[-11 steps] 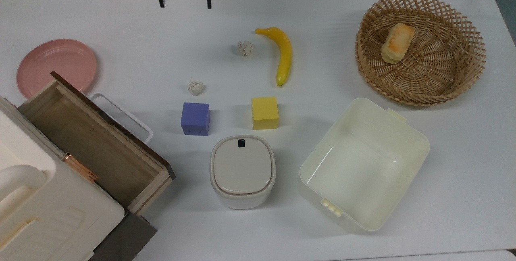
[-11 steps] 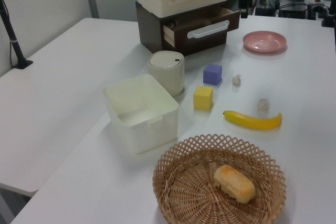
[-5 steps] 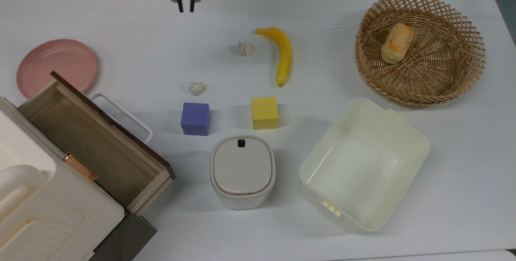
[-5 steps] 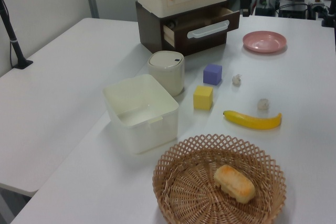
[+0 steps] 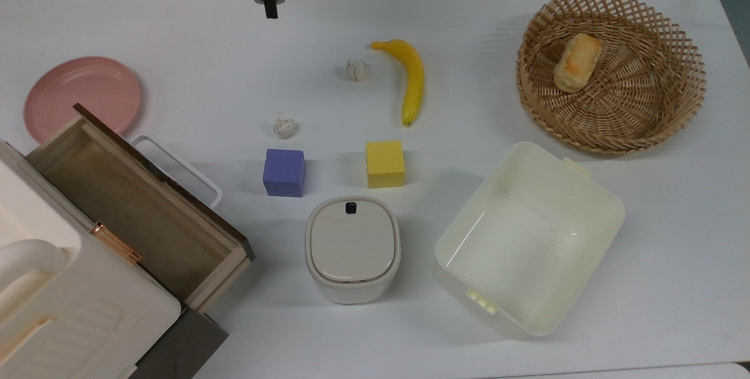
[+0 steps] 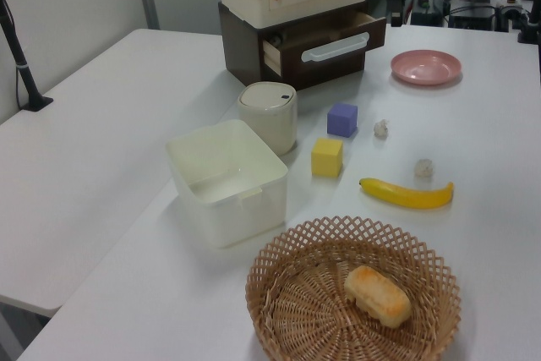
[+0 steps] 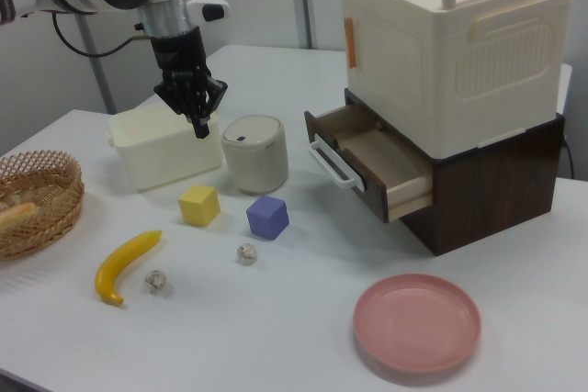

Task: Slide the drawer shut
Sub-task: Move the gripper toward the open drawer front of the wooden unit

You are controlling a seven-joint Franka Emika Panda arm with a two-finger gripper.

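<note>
The drawer (image 5: 135,209) is a light-wood box with a dark brown front and a white loop handle (image 5: 179,165). It stands pulled out of the dark base under the cream cabinet (image 5: 64,308) at the top view's lower left. The drawer (image 7: 377,164) looks bare inside in the right view, and the drawer (image 6: 325,40) also shows at the back in the left view. My gripper (image 5: 270,13) hangs shut and holding nothing over the far table edge, well away from the drawer. In the right view the gripper (image 7: 199,128) points down above the tub and bin.
A pink plate (image 5: 82,96) lies just beyond the drawer. A purple cube (image 5: 284,172), a yellow cube (image 5: 385,163), a lidded beige bin (image 5: 353,248) and a cream tub (image 5: 527,238) sit mid-table. Two paper balls (image 5: 285,127), a banana (image 5: 412,77) and a basket (image 5: 668,109) with bread lie farther out.
The gripper's fingers have closed from wide apart to shut. The arm has stayed at the far table edge, and the drawer has not moved.
</note>
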